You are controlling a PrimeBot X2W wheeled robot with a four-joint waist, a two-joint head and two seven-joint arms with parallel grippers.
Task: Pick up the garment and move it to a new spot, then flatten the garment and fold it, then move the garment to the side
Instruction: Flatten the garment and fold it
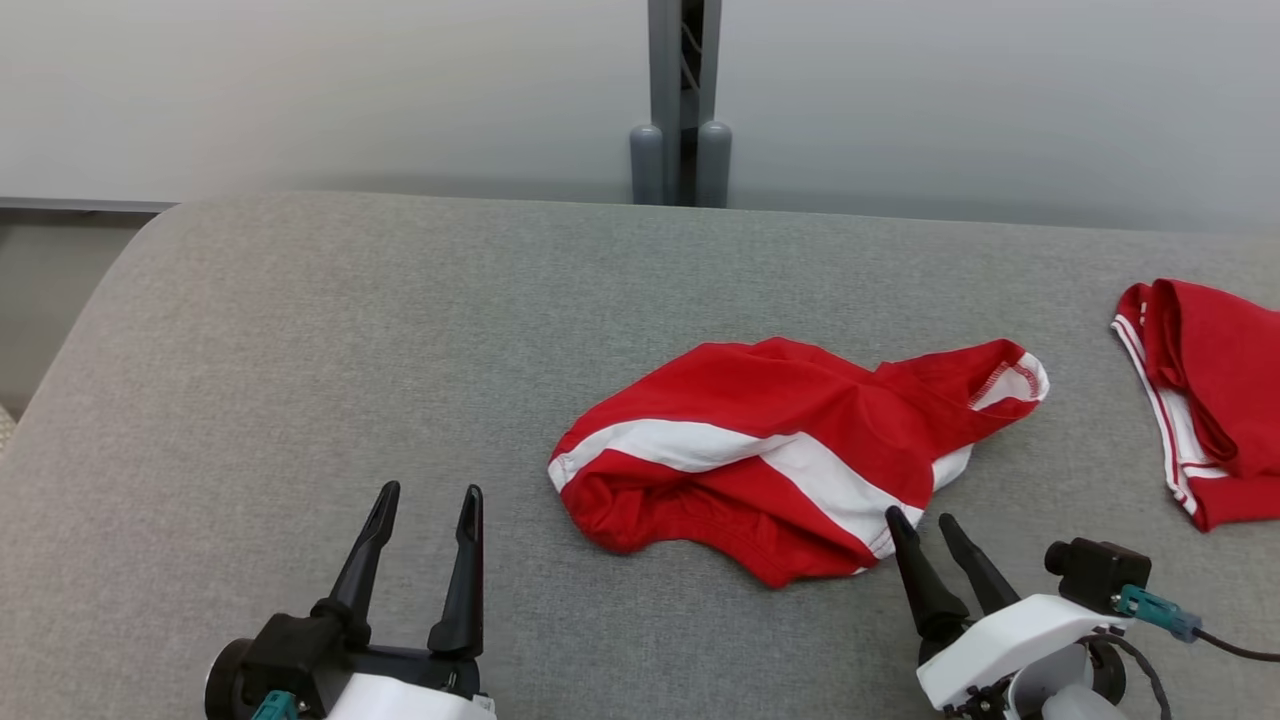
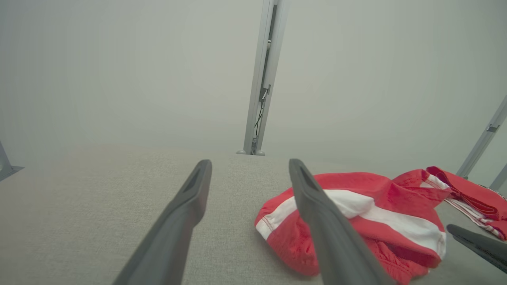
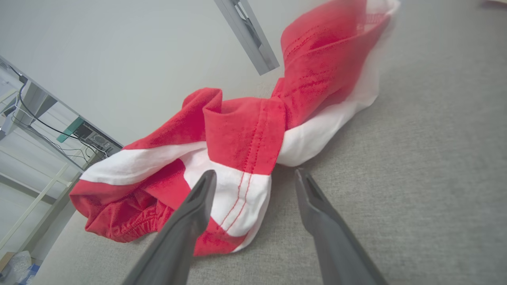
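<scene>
Head view: the garment (image 1: pixel 790 455) lies crumpled mid-counter (image 1: pixel 300 350), its long axis slanting from near-left to far-right. The right gripper (image 1: pixel 925 520), spread, sits at its near hem. The left gripper (image 1: pixel 430 495), also spread, is well apart to the left.

Left wrist view: the garment lies right of the fingers.

Right wrist view: the white hem corner sits between the spread fingers, possibly touching.

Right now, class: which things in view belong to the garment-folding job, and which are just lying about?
Job:
crumpled red-and-white garment
left gripper
right gripper
grey table

Lying about:
second red garment, at the right
grey post, behind the table
</scene>
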